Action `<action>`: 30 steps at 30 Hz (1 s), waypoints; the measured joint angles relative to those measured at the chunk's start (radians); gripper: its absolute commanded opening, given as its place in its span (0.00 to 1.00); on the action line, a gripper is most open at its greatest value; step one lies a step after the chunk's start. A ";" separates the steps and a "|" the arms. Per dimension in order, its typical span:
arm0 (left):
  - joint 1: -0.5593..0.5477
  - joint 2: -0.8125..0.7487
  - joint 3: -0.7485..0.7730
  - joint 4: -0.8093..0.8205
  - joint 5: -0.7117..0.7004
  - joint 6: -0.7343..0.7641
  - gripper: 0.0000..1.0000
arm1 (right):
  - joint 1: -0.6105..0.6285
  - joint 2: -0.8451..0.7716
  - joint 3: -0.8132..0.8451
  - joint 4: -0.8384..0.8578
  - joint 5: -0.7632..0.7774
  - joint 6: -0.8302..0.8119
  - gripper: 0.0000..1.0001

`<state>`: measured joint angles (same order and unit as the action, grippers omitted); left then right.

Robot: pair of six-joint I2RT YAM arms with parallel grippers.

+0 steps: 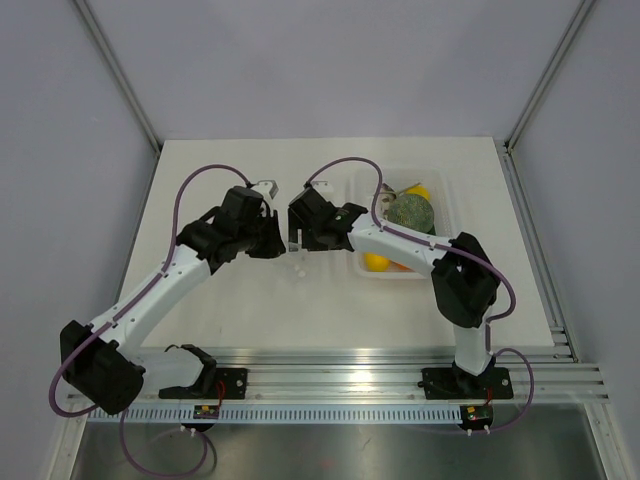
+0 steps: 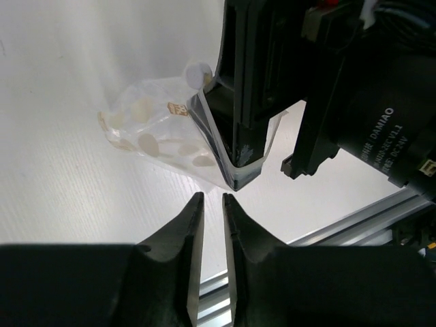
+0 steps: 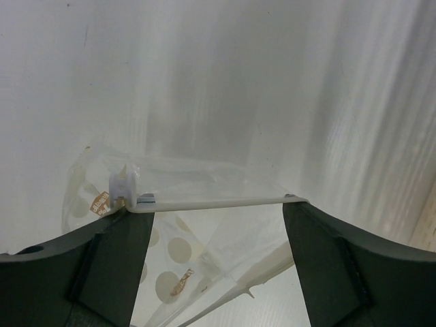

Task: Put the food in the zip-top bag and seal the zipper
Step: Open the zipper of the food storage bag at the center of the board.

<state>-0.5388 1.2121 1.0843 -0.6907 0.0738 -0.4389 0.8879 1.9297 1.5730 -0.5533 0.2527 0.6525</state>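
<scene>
Two arms meet over the middle of the white table point(image 1: 250, 310). The right gripper point(image 3: 214, 208) has its fingers spread wide, and the zipper point(image 3: 218, 201) runs taut from one tip to the other. Below it hangs the one zip-top bag point(image 2: 153, 133), clear, crinkled and printed with pale dots. The left gripper point(image 2: 214, 197) sits just left of the bag with its two fingers all but together – only a thin slit, nothing in it.

The food point(image 1: 418, 190), a bright yellow lemon, lies in the clear tray point(image 1: 450, 200) at its far end, against one grey-green melon point(image 1: 410, 211). It is well apart from the bag. At the near end are two more fruits (partly under the right arm) – one golden-yellow point(image 1: 376, 262), one orange point(image 1: 400, 266).
</scene>
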 measured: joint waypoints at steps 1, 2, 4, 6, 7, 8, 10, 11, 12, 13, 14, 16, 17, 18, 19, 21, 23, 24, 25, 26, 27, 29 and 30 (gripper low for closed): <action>0.000 0.000 0.002 0.000 -0.002 0.004 0.12 | 0.000 0.003 0.000 -0.005 -0.002 -0.002 0.64; 0.000 0.000 0.003 0.000 -0.004 0.006 0.12 | 0.000 0.006 0.000 -0.010 -0.003 -0.005 0.53; 0.000 0.000 0.004 0.000 -0.006 0.008 0.11 | 0.000 0.008 0.000 -0.014 -0.004 -0.006 0.47; 0.001 0.000 0.004 0.000 -0.007 0.010 0.11 | 0.000 0.011 0.000 -0.013 -0.007 -0.008 0.28; 0.001 0.000 0.004 0.000 -0.008 0.011 0.11 | 0.000 0.011 0.000 -0.013 -0.008 -0.009 0.21; 0.001 0.000 0.004 0.000 -0.008 0.012 0.11 | 0.000 0.012 0.000 -0.013 -0.008 -0.009 0.13; 0.002 0.000 0.004 0.000 -0.008 0.013 0.11 | 0.000 0.013 0.000 -0.013 -0.009 -0.016 0.00; 0.002 0.000 0.004 0.000 -0.008 0.013 0.10 | 0.000 0.013 0.000 -0.013 -0.009 -0.014 0.00; 0.002 0.000 0.004 0.000 -0.008 0.014 0.10 | 0.000 0.013 0.000 -0.012 -0.009 -0.011 0.00; 0.002 0.000 0.004 0.000 -0.008 0.014 0.10 | 0.000 0.013 0.000 -0.012 -0.008 -0.012 0.07; 0.002 0.000 0.004 0.000 -0.008 0.014 0.10 | 0.000 0.013 0.000 -0.012 -0.009 -0.012 0.16; 0.002 0.000 0.004 0.000 -0.009 0.014 0.10 | -0.001 0.013 -0.001 -0.011 -0.010 -0.009 0.42; 0.002 0.000 0.004 0.000 -0.010 0.014 0.10 | -0.001 0.013 -0.001 -0.010 -0.011 -0.006 0.47; 0.002 0.000 0.004 0.000 -0.010 0.014 0.10 | -0.001 0.013 -0.002 -0.008 -0.010 -0.010 0.50; 0.002 0.000 0.004 0.000 -0.010 0.014 0.10 | -0.001 0.013 -0.003 -0.005 -0.011 -0.014 0.52; 0.002 0.000 0.004 0.000 -0.011 0.014 0.10 | -0.001 0.013 -0.009 0.005 -0.011 -0.016 0.53; 0.002 0.000 0.004 0.000 -0.010 0.014 0.10 | -0.001 0.012 -0.014 0.011 -0.012 -0.019 0.54; 0.002 0.000 0.004 0.000 -0.010 0.014 0.11 | -0.001 0.011 -0.018 0.011 -0.012 -0.021 0.54; 0.002 0.000 0.004 0.000 -0.010 0.013 0.12 | -0.001 0.008 -0.020 0.012 -0.012 -0.021 0.55; 0.002 0.001 0.004 0.000 -0.010 0.013 0.12 | -0.002 0.002 -0.026 0.015 -0.012 -0.022 0.56; 0.002 0.001 0.004 0.000 -0.010 0.013 0.14 | -0.003 -0.004 -0.032 0.018 -0.013 -0.023 0.57; 0.002 0.003 0.004 0.000 -0.010 0.008 0.18 | -0.012 -0.031 -0.059 0.034 -0.024 -0.026 0.59; 0.002 0.007 0.004 0.001 -0.010 0.003 0.20 | -0.020 -0.048 -0.074 0.040 -0.031 -0.028 0.60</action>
<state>-0.5369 1.2190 1.0882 -0.6899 0.0639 -0.4362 0.8677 1.8816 1.4994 -0.5133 0.2214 0.6247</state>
